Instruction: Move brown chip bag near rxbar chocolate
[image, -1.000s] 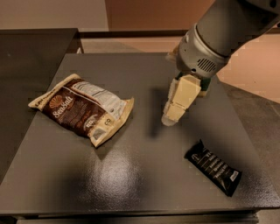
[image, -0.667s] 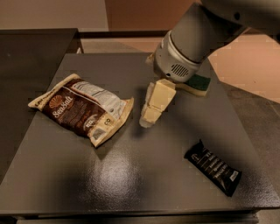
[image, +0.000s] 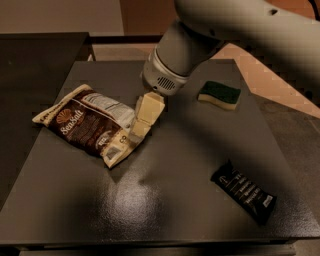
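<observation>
Camera view, only one here: the gripper (image: 141, 127) is low over the dark table (image: 165, 210), w/ its cream tip right at the near-right edge of the brown chip bag (image: 85, 125). The tip overlaps the bag's pale border by the lower-right corner. Can't tell if it's actually touching the bag or just above it, and can't tell if the gripper is released or clenched, since it shows as one cream block from this angle. The rest of the bag spreads out to the left of the gripper, lying flat w/ the printed side up and set on a diagonal, its long axis running from upper left to lower right. The chocolate bar (image: 243, 191) is well apart from the gripper, off to the lower right near the table's front-right corner. It lies flat, black wrapper w/ white lettering, angled approx parallel to the bag. The green-and-yellow sponge (image: 219, 95) sits to the upper right of the gripper, past the wrist, on the far-right part of the table and clear of everything else. As for the arm (image: 210, 25), a big pale link comes in from the top right of the view, then a round wrist section w/ a vent grille, and from there the gripper slants down and to the left toward the bag.
</observation>
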